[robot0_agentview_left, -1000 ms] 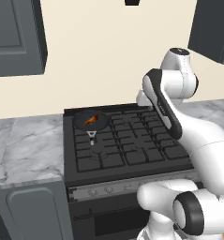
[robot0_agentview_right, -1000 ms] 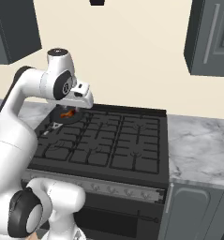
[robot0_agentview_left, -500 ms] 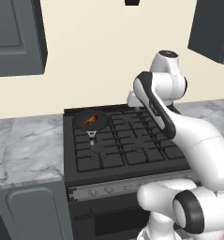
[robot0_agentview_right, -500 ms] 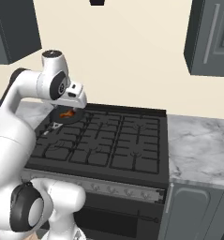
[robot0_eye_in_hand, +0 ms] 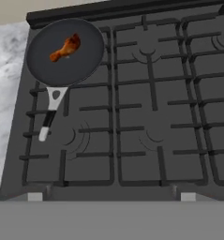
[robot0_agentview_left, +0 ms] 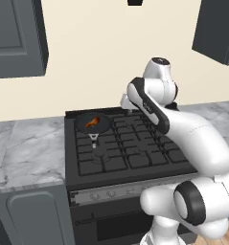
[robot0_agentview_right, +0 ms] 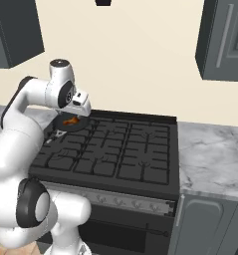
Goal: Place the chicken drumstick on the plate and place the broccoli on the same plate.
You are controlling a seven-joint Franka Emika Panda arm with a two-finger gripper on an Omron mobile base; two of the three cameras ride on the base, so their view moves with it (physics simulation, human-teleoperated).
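Black gas stove [robot0_agentview_left: 130,148] set between grey marble counters [robot0_agentview_left: 27,153]. Black frying pan [robot0_eye_in_hand: 65,49] sits at the stove's rear left burner, about 10 o'clock in the hand view, handle pointing to 6 o'clock. Chicken drumstick [robot0_eye_in_hand: 66,47] lies inside the pan, near its centre. Gripper [robot0_agentview_right: 79,106] is raised above the stove beside the pan, holding nothing; whether its jaws are open or closed cannot be told.

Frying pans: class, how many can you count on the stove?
1. The frying pan sits on the stove's back-left burner, with the chicken drumstick lying in it. The arm hides part of the stove in the base views.
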